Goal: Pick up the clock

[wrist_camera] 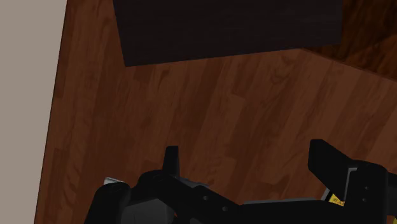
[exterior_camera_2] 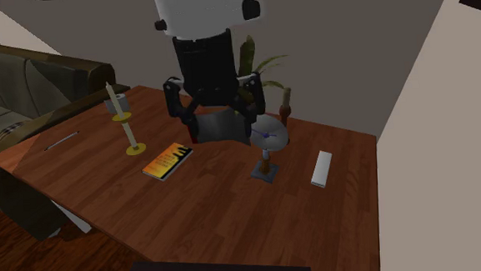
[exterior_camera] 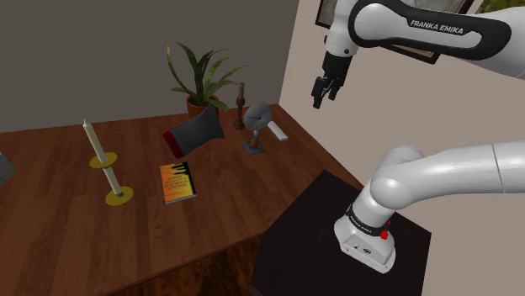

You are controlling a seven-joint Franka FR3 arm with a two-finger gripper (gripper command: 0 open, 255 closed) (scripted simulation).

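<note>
High above the tabletop (exterior_camera: 76, 231), gripper (exterior_camera: 324, 94) hung wide open, holding nothing; round grey clock (exterior_camera: 259, 118) stood upright, well apart.

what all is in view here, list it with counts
clock: 1, grey, far side of table
remote: 1, white, beside clock
book: 1, orange, mid table
candle: 1, white, yellow holder, shoulder view's left
cushion: 1, grey and red, behind book
plant: 1, green, far edge
sofa: 1, dark, past table
table: 1, brown wood
stand: 1, black
arm: 1, white
hand: 1, black, open, above table
</note>
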